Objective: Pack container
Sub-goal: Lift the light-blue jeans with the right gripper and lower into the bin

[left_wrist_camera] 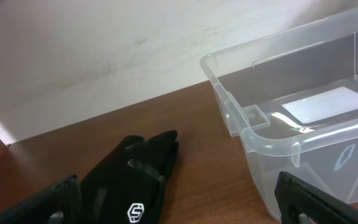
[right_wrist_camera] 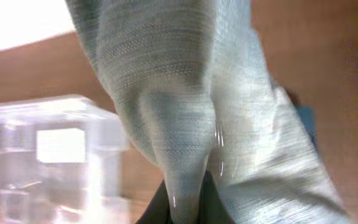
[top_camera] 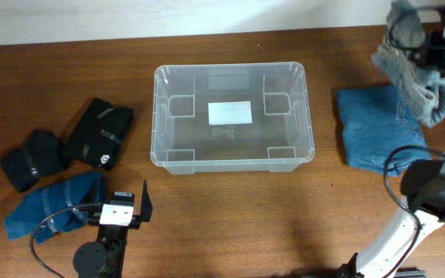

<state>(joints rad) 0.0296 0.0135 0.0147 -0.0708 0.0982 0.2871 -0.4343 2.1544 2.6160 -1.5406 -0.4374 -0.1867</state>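
The clear rectangular plastic tub (top_camera: 276, 123), empty at the middle of the brown wooden table (top_camera: 230, 220), looks light, stiff and slick, best taken by its rolled rim, while the right gripper (right_wrist_camera: 185, 202) pinches a limp grey cloth (right_wrist_camera: 179, 93) and the left gripper (left_wrist_camera: 176, 205) gapes, holding nothing.

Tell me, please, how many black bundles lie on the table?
2: the larger black bundle just left of the container, and the smaller black bundle farther left. None appears hidden.
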